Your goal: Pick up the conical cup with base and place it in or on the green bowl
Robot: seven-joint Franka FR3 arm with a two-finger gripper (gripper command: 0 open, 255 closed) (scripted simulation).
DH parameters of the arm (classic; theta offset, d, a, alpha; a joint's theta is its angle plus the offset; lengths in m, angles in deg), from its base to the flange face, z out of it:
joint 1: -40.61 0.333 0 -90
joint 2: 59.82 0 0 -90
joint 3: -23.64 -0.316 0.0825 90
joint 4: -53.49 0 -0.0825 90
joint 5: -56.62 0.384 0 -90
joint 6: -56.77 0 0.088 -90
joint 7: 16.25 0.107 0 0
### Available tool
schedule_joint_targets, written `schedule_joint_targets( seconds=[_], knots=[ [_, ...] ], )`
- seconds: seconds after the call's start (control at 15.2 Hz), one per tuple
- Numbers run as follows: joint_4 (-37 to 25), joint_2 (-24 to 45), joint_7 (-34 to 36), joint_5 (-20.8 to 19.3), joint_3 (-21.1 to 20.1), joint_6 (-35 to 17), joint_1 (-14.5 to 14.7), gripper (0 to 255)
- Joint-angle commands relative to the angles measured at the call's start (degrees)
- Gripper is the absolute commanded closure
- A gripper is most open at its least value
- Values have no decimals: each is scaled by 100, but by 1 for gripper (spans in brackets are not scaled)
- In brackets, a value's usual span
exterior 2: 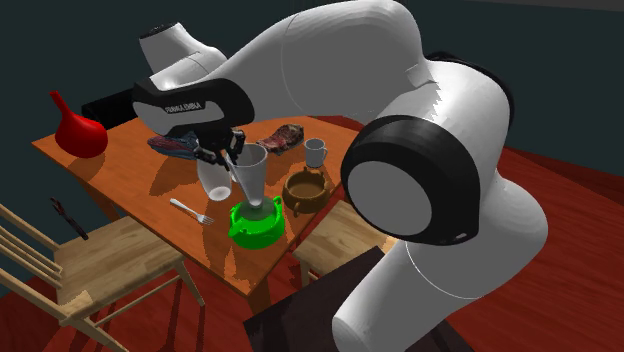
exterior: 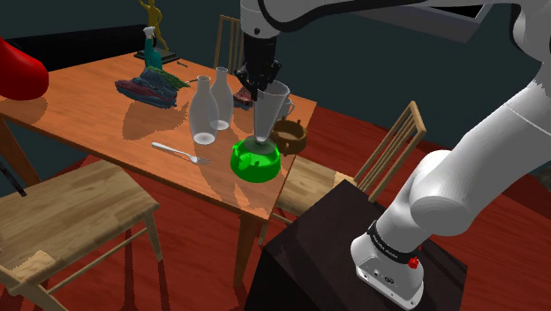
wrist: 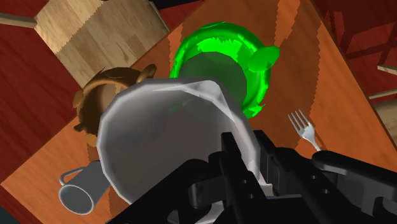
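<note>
The gripper [exterior: 261,81] pinches the rim of the grey cup [exterior: 270,109] between its fingers. The cup stands upright, its base down inside the green bowl [exterior: 252,170] near the tabletop's [exterior: 88,106] edge. A brown bowl [exterior: 290,137] sits just beside it, and a fork [exterior: 181,154] lies near.

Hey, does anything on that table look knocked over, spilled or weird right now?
Nothing stands out. The translucent grey conical cup is roughly upright, base down in the green bowl, the black tool gripping its rim. The silver fork lies flat beside the bowl.
</note>
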Motion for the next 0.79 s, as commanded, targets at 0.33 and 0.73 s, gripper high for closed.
schedule_joint_targets(
  seconds=[0.33,0.73],
  knots=[
    [2,-2,1,-1,0,-6,0,0],
    [-351,-26,-15,27,-32,375,24,0]
  ],
)
